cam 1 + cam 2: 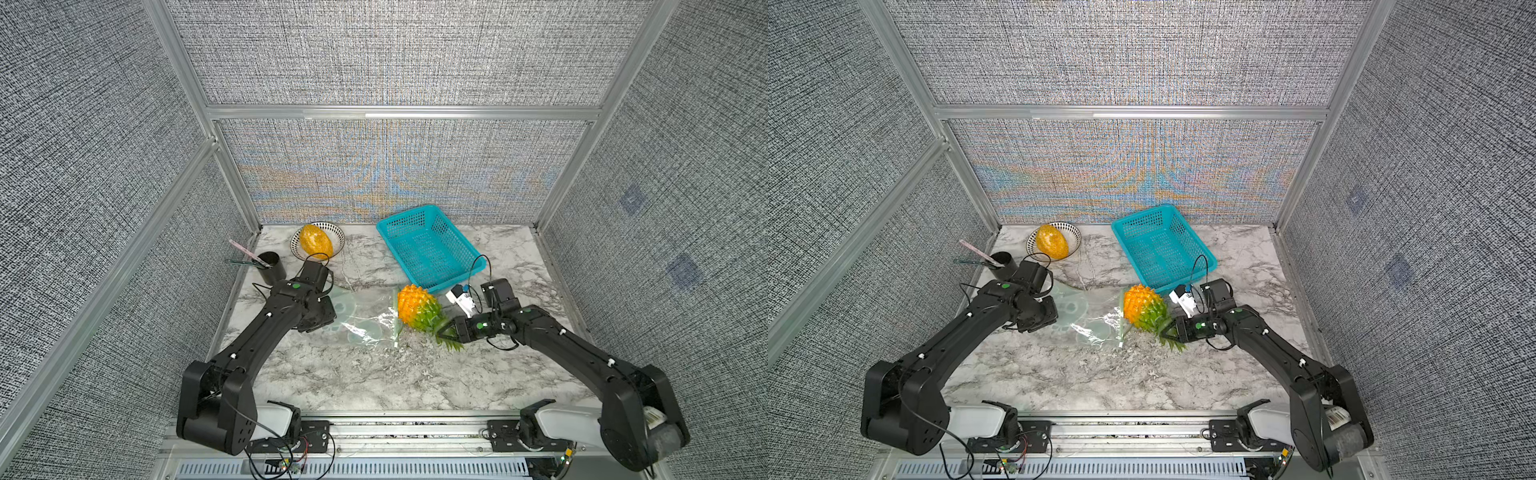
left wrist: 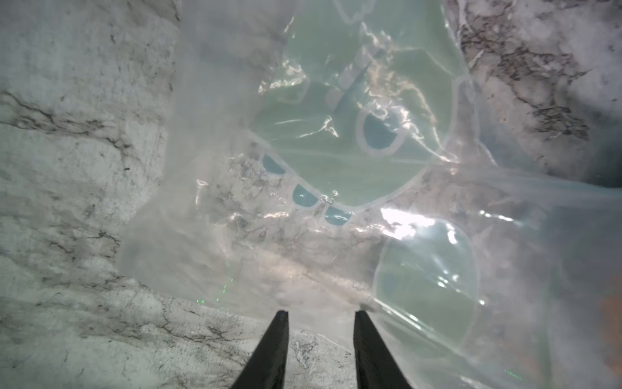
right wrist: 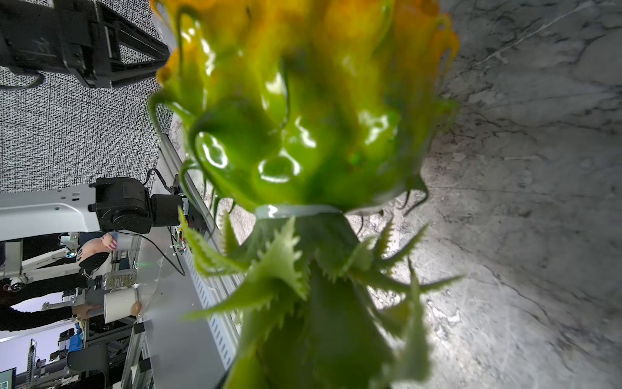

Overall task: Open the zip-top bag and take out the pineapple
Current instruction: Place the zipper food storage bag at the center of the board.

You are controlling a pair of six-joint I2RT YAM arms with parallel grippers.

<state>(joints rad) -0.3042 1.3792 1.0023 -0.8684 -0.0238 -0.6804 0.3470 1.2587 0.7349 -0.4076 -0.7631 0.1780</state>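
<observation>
The zip-top bag (image 1: 361, 318) (image 1: 1088, 318) lies flat and crinkled on the marble table, its pale green zip strip (image 1: 395, 320) on the right edge. The pineapple (image 1: 415, 307) (image 1: 1144, 307) is outside the bag, just right of the zip strip, body toward the bag and crown toward my right arm. My right gripper (image 1: 442, 329) (image 1: 1168, 329) is shut on the leaf crown; in the right wrist view the pineapple (image 3: 303, 118) fills the frame and leaves hide the fingers. My left gripper (image 2: 321, 313) stands open at the bag's (image 2: 336, 151) left edge, with only marble between its fingers.
A teal basket (image 1: 430, 247) sits at the back right, close behind the pineapple. A patterned bowl (image 1: 338, 235) holding an orange-yellow oval fruit (image 1: 316, 241) stands at the back left. A black cup (image 1: 272, 266) with pens is by the left wall. A small white object (image 1: 459, 299) beside the basket is part of my right wrist.
</observation>
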